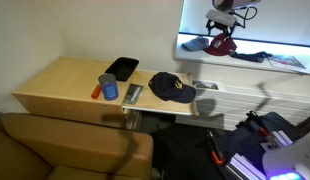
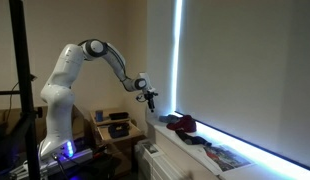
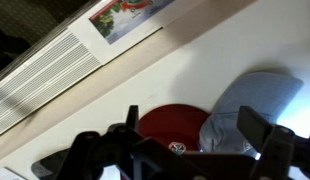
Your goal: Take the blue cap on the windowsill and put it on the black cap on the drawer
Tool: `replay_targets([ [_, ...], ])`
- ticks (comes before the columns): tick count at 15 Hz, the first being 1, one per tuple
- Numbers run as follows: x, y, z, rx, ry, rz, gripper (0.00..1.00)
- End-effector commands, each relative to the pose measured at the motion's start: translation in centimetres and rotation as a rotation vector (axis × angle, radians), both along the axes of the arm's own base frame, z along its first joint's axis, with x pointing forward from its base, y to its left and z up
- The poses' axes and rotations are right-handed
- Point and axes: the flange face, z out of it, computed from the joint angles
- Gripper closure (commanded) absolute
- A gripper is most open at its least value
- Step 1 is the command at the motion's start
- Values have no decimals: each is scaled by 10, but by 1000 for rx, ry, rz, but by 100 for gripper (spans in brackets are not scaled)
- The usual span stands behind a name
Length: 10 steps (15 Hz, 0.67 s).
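Note:
The blue cap (image 3: 250, 105) lies on the white windowsill (image 3: 105, 95), touching a maroon cap (image 3: 167, 125) beside it. In an exterior view the blue cap (image 1: 198, 44) sits at the sill's far end with the maroon cap (image 1: 224, 45) in front of it. My gripper (image 3: 195, 120) is open and empty and hangs above both caps, its fingers straddling where they meet; it also shows in both exterior views (image 1: 223, 22) (image 2: 150, 95). The black cap (image 1: 172, 87) lies on the light-wood drawer top (image 1: 65, 80), away from the gripper.
On the drawer top stand a flat black tray (image 1: 122, 68), a blue cup (image 1: 109, 88), a small orange object (image 1: 96, 92) and a remote (image 1: 133, 95). A dark cloth (image 1: 251, 55) and a magazine (image 3: 130, 15) lie on the sill. A radiator grille (image 3: 40, 75) runs below it.

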Motion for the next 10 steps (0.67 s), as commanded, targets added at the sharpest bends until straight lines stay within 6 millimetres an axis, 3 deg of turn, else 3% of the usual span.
replay_targets([
  [1, 68, -6, -37, 9, -151, -129, 0],
  [5, 122, -18, -41, -15, -303, -243, 0],
  [8, 150, -34, -41, -55, -349, -366, 0],
  [9, 129, -27, -38, -29, -324, -307, 0],
  [10, 134, -30, -39, -41, -333, -316, 0],
])
